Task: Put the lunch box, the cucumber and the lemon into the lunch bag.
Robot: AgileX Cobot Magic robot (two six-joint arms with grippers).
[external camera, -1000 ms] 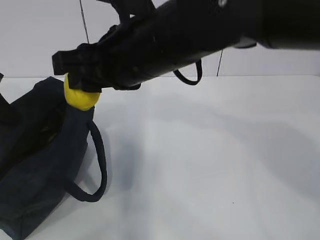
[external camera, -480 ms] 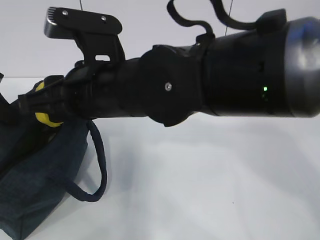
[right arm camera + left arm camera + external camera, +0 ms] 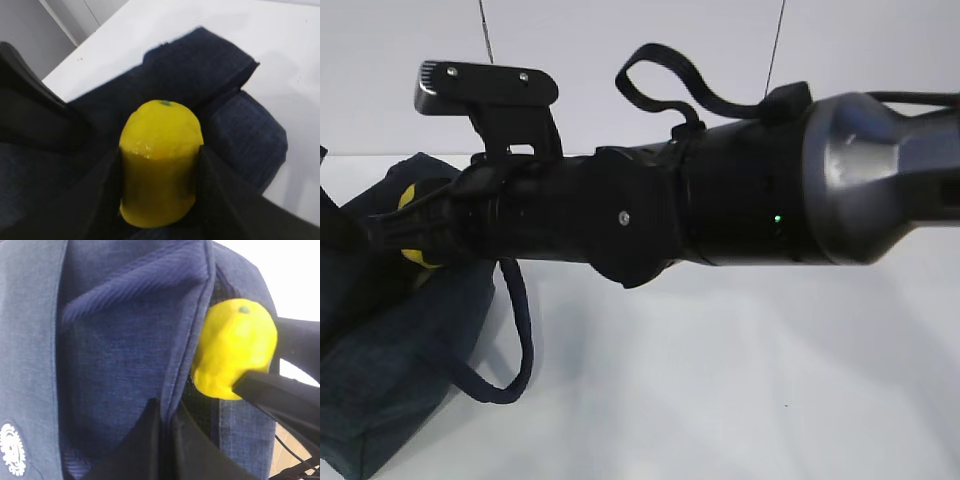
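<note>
A: The lemon (image 3: 161,162) sits clamped between the right gripper (image 3: 160,180) jaws, one black jaw pressed against each flank, right at the mouth of the lunch bag (image 3: 390,330).

B: Why held there and not let go?

A: My guess is that it is still being lowered in. In the left wrist view the lemon (image 3: 234,354) lies in the bag's opening, between the fabric walls. Dropping it now should let it fall into the bag.

B: And the left gripper?

A: Dark shapes at the bottom of its own view seem to be at the fabric, perhaps spreading the mouth, and those jaws are closed.

B: Which way does the lemon point?

A: Its long axis runs along the jaws. The small green stem dot (image 3: 165,103) faces away from the wrist, forward toward the bag. The jaws grip across the short width, which looks like a stable hold.

B: The lunch box and cucumber?

A: Neither shows in any view; I can't say whether they are in the bag.
</note>
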